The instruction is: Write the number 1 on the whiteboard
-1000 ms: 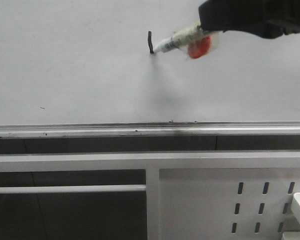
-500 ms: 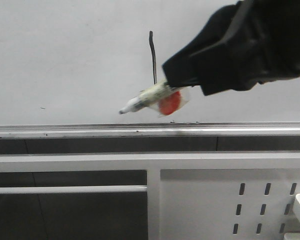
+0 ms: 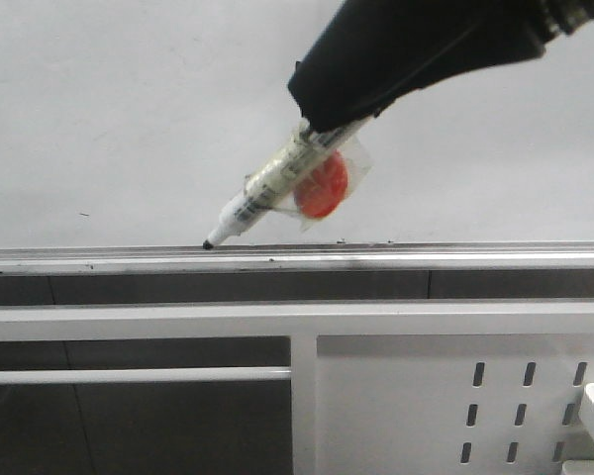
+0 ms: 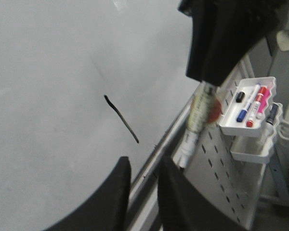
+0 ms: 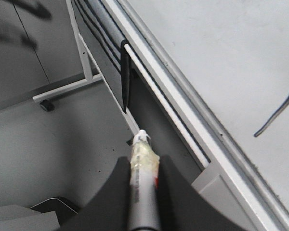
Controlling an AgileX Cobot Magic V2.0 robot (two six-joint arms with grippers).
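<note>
Whiteboard (image 3: 129, 119) behind; my right gripper (image 5: 143, 179) is clamped on the marker pen (image 3: 272, 186), tip in the air in front of the tray rail (image 3: 99, 259); left gripper (image 4: 140, 185) fingers slightly apart, holding nothing.

I'm working in what looks like a lab or office: a wall whiteboard (image 3: 129, 119), perforated metal panel (image 3: 445, 396), marker tray (image 4: 248, 108), grey floor (image 5: 53, 139).

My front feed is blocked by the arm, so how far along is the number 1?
The number 1 looks done: a black stroke stands on the whiteboard. The right gripper holds the marker pen, its tip off the stroke, down by the tray rail. The left gripper holds nothing. Left: possibly stowing the pen.
</note>
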